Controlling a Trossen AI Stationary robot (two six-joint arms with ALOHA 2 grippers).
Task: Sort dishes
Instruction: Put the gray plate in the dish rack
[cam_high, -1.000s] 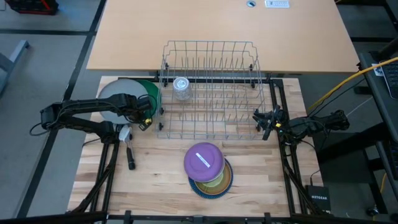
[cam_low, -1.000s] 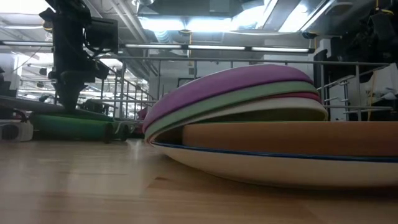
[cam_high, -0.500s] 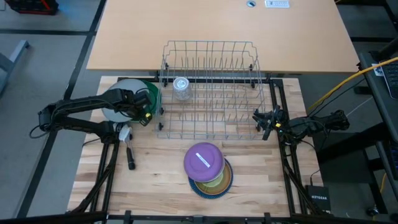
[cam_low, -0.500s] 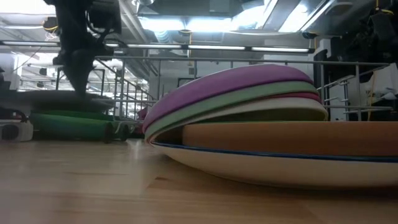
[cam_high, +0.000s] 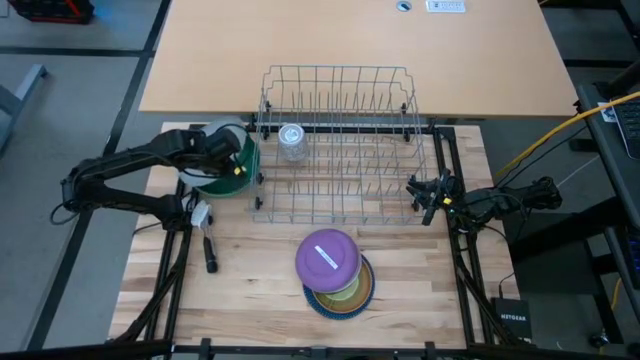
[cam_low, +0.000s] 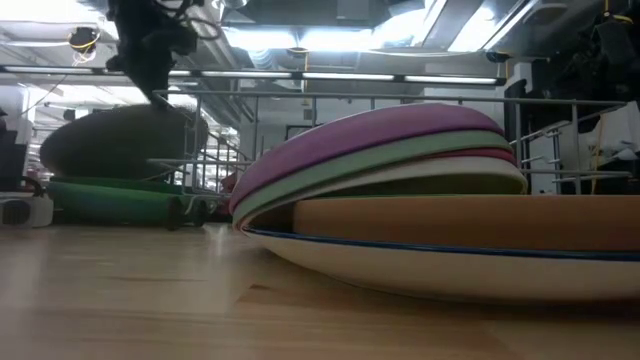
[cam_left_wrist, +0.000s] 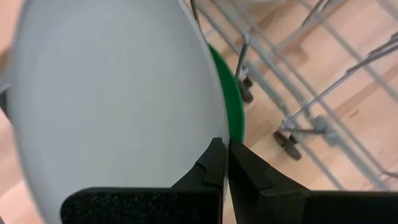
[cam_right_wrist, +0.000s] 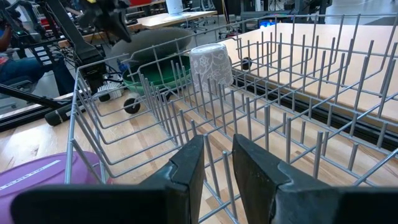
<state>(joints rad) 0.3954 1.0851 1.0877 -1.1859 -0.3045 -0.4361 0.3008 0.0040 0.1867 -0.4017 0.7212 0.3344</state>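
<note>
My left gripper (cam_high: 222, 152) is shut on a large grey plate (cam_left_wrist: 112, 93) at the table's far left, over a green plate (cam_high: 232, 176) that lies flat on the table. The grey plate stands tipped in the low view (cam_low: 120, 142), just above the green plate (cam_low: 110, 200). A stack of smaller dishes with a purple one (cam_high: 327, 257) on top sits near the front edge. My right gripper (cam_high: 425, 195) waits at the right side of the wire rack (cam_high: 340, 140), with a narrow gap between its fingers (cam_right_wrist: 217, 162). My left gripper pinches the grey plate's rim (cam_left_wrist: 219, 134) between its two fingers, one finger on each face. In the low view the fingers (cam_low: 165, 95) come down on it from above. The plate hangs tilted below them. I cannot tell whether its lower edge touches the green plate.
An upturned clear glass (cam_high: 291, 140) stands in the rack's left part, about midway between its front and far sides, and also shows in the right wrist view (cam_right_wrist: 210, 62). A dark tool (cam_high: 209, 255) lies on the table near the left arm's stand. A tan table top (cam_high: 350, 50) lies beyond the rack.
My left gripper has gone up and toward the table's far edge with the grey plate's rim in its fingers. The plate lay flat on the green plate. It now stands tipped up steeply, its held edge raised. The green plate has stayed where it was.
</note>
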